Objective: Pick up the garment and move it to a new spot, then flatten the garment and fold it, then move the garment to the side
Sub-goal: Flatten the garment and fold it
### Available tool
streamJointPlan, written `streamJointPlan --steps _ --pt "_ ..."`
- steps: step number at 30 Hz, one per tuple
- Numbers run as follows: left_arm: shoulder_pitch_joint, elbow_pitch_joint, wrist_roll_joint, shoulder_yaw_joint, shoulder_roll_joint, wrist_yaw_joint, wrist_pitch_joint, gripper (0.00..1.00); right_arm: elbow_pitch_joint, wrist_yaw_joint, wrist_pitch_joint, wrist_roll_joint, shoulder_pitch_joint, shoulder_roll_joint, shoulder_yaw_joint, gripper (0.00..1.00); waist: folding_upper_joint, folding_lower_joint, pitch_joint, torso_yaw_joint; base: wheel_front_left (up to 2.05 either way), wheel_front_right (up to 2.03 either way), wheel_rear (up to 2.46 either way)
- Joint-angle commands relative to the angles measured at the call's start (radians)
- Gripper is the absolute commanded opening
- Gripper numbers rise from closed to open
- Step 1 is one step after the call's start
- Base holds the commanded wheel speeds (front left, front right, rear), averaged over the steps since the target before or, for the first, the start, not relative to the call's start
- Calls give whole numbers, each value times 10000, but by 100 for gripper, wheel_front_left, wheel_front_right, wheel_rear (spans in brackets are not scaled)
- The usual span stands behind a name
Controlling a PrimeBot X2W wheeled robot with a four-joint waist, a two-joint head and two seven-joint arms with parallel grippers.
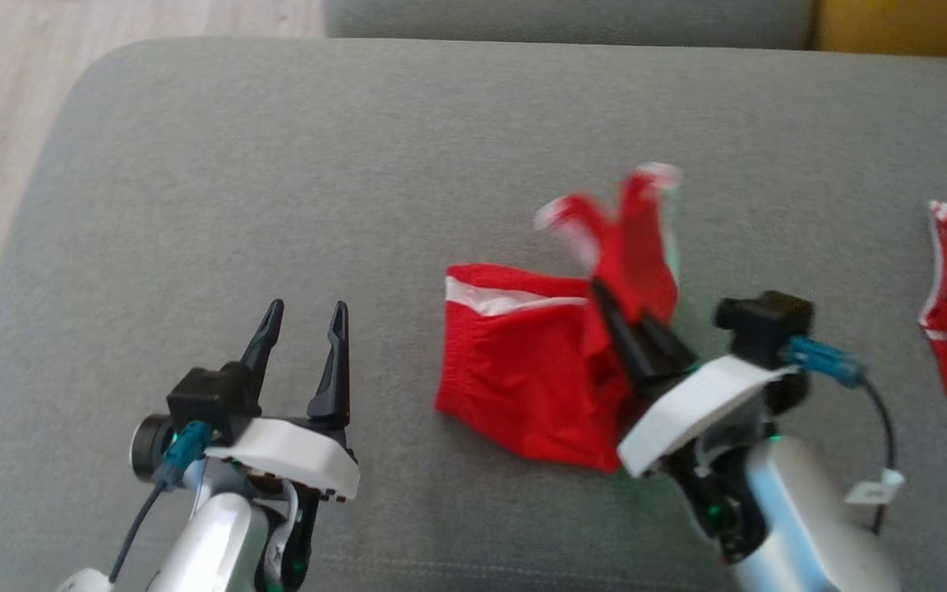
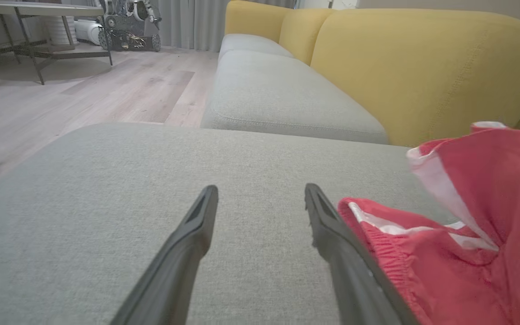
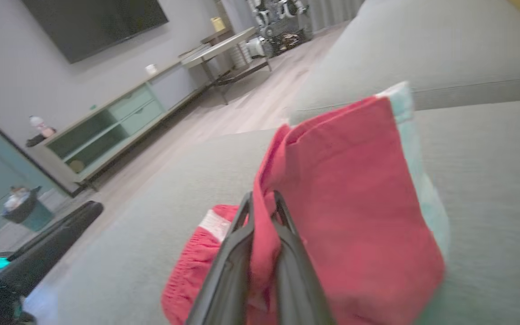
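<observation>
Stage: mid-fold, by my reading | garment lay on the grey cushion, part flat, one end raised off it | right gripper was pinched tight on that raised cloth | left gripper hung just beside it, fingers apart, empty | left to do: finish folding, move it aside

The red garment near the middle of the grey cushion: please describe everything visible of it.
The red garment looks like thin, soft shorts with white trim and a gathered elastic edge. Its lower part lies crumpled on the grey cushion, while one part stands raised and is blurred in the head view. The right gripper is shut on a fold of this raised cloth. The open left gripper stands beside it, apart from it.
</observation>
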Motion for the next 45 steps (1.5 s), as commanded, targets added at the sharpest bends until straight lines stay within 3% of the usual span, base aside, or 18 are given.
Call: streamJointPlan --steps 1,8,14,15,16,17,23,27,31,39,45 --pt "-359 -364 57 275 139 20 -9 100 -360 -9 34 286 -415 -19 648 0 -1 0 30 383 0 0 0" --pt "-470 -314 34 109 24 -10 -41 100 848 -9 -213 1287 -964 -19 2289 0 -1 0 252 1207 0 0 0" --pt "-433 -244 -24 126 -12 44 -122 100 2125 -9 -271 1301 -1371 -19 3338 0 -1 0 453 1324 0 0 0" --pt "-430 -230 -32 134 -13 50 -133 100 2226 -9 -272 1243 -1423 -19 3465 7 -1 0 466 1294 0 0 0" --pt "-433 -210 -44 140 -11 47 -142 100 2296 -9 -270 1215 -1461 -19 3585 44 -1 0 471 1255 0 0 0" --pt "-443 -193 -55 146 -10 41 -152 100 2341 -9 -292 1164 -1507 -19 3697 100 -1 0 473 1212 0 0 0" --pt "-524 -137 -62 198 60 63 -198 100 1757 -9 -943 852 -1750 -18 4094 100 -1 0 382 767 0 0 0" --pt "-474 -134 -58 224 139 104 -209 100 976 -9 -1477 632 -1615 -18 3617 100 -1 0 252 448 0 0 0" --pt "-412 -156 -70 255 211 147 -203 100 524 -9 -1735 261 -1288 -18 2606 100 -1 0 132 222 0 0 0" --pt "-241 -377 -61 342 491 282 -97 100 -543 -9 -1699 -1113 50 -28 -761 100 -1 0 -83 -319 0 0 0" --pt "-142 -619 -50 386 676 381 15 100 -1442 -9 -1360 -1899 991 -70 -2174 100 -1 0 -170 -591 0 0 0"
